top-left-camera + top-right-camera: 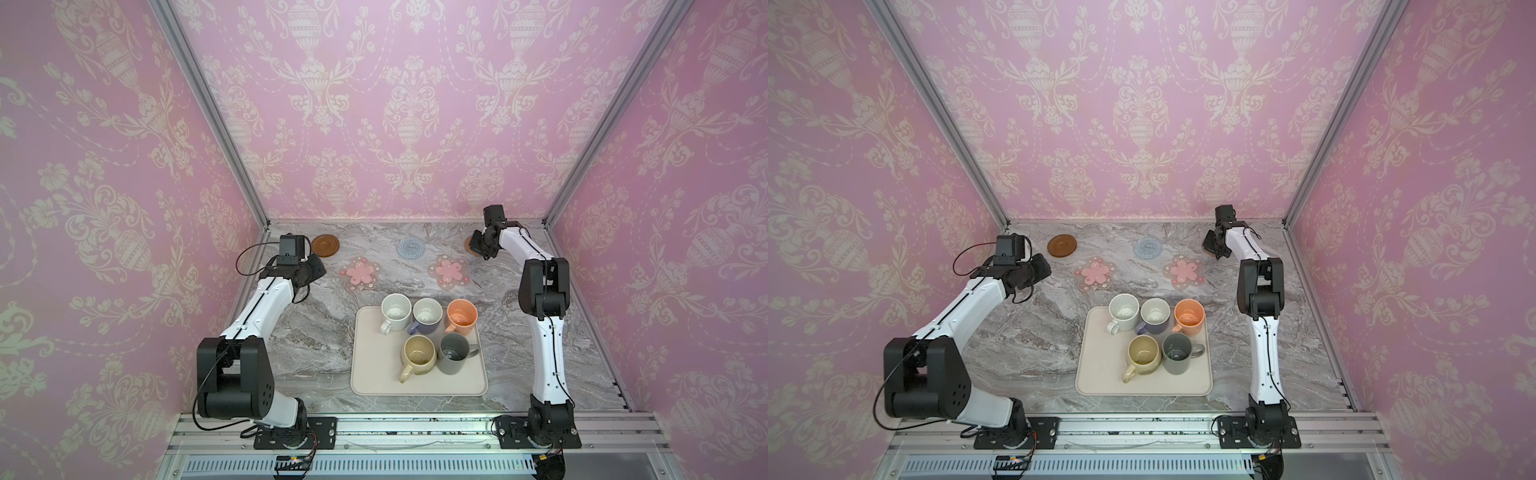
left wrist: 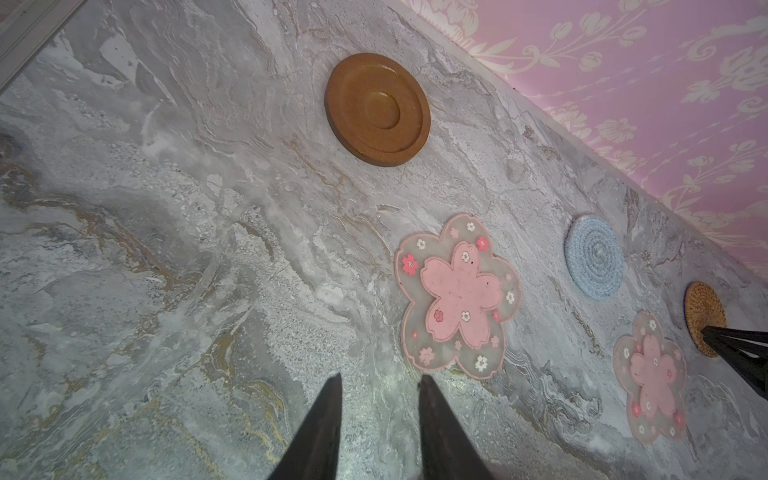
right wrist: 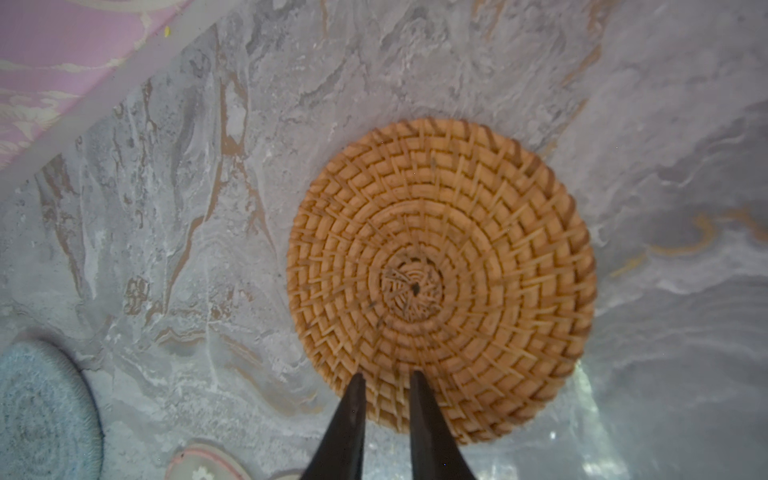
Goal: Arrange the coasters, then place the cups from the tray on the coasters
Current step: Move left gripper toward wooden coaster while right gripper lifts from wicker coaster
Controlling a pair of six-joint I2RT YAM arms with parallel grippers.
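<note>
Fingers [image 3: 345, 424] of the right gripper [image 3: 386, 376] narrowly apart, clamping nothing, tips over the rim of the woven rattan coaster [image 3: 440, 266], flat on the marble table [image 3: 166, 249] toward its back right. Left gripper [image 2: 380, 376] also parted and empty, above bare marble near a pink flower coaster [image 2: 457, 295]. Across the back: brown wooden disc [image 1: 325, 243], blue-grey crocheted round [image 1: 410, 248], second pink flower coaster [image 1: 448, 270]. Rattan probably light, stiff and rough-woven, so unlikely to slip. Too flat to pinch from straight above, so best taken at the rim with one finger slid under the edge. Five cups [image 1: 417, 355] upright and packed close on the tray [image 1: 365, 374]. Likely heavier, glazed, slick and breakable. Best gripped across the wall at the lip, or by the handle, and set down gently.
</note>
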